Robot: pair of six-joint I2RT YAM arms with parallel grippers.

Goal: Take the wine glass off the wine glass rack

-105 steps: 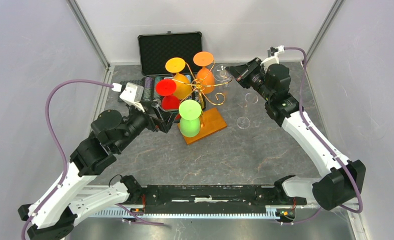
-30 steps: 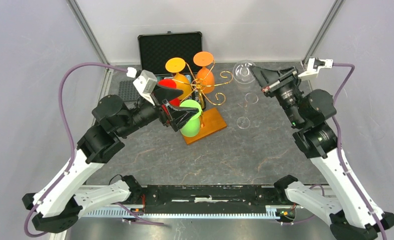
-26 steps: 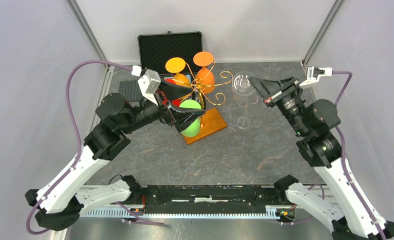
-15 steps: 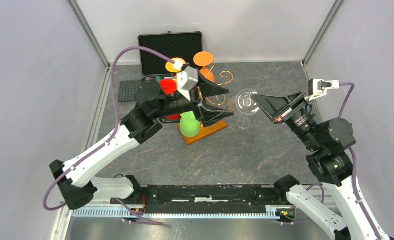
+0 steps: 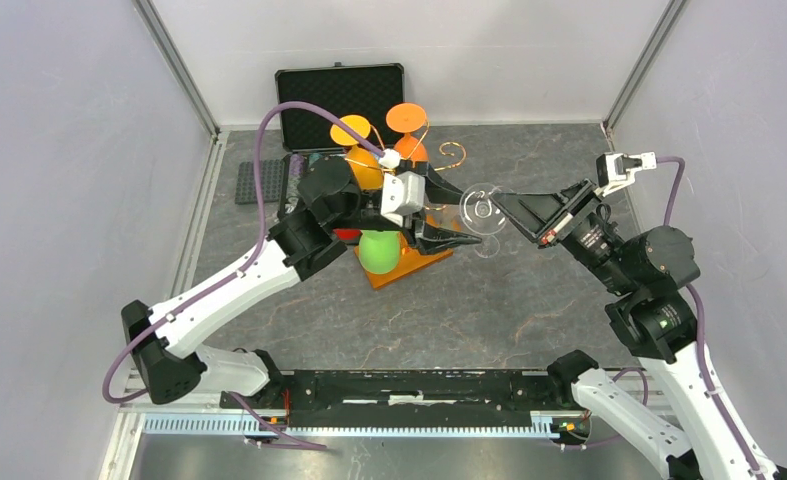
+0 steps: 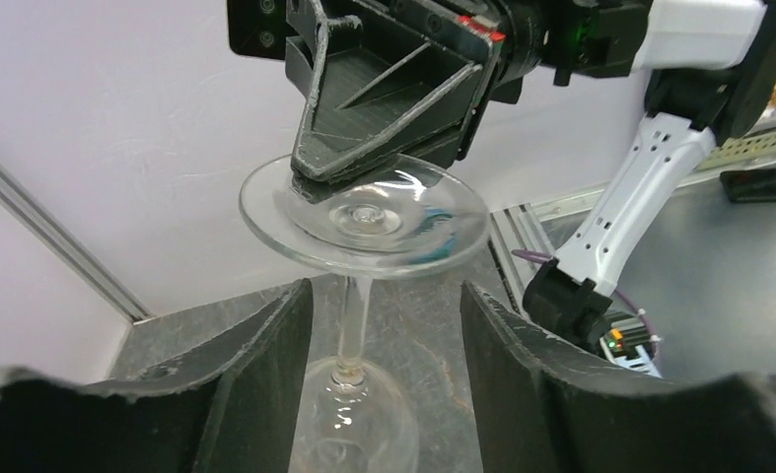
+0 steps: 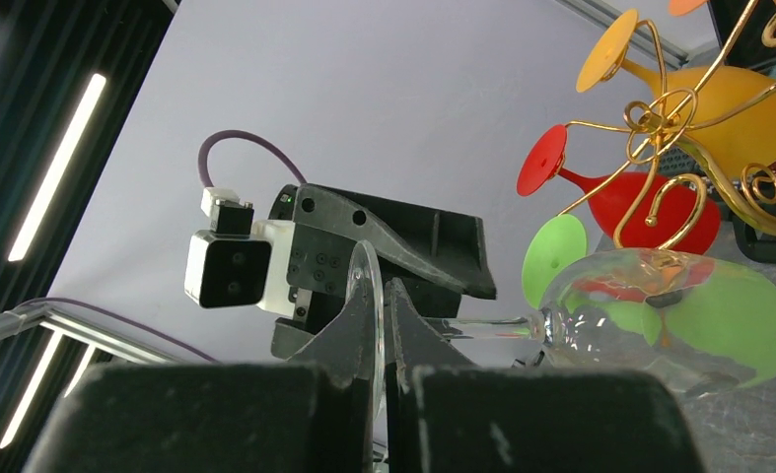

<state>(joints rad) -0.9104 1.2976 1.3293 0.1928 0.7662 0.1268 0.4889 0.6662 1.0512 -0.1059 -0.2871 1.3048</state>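
Observation:
My right gripper is shut on the foot of a clear wine glass and holds it in the air to the right of the wine glass rack, clear of its golden arms. In the right wrist view the foot is pinched edge-on and the bowl points towards the rack. My left gripper is open, one finger on each side of the glass stem. Its fingers do not touch the stem.
Orange, yellow, red and green glasses hang on the rack, which stands on an orange-brown base. An open black case is behind it and a grey studded plate to its left. Another clear glass is on the table.
My right gripper has carried the clear glass from the rack's right arm out, then back towards me. My left arm has swung from the rack's left side across it to the glass stem.

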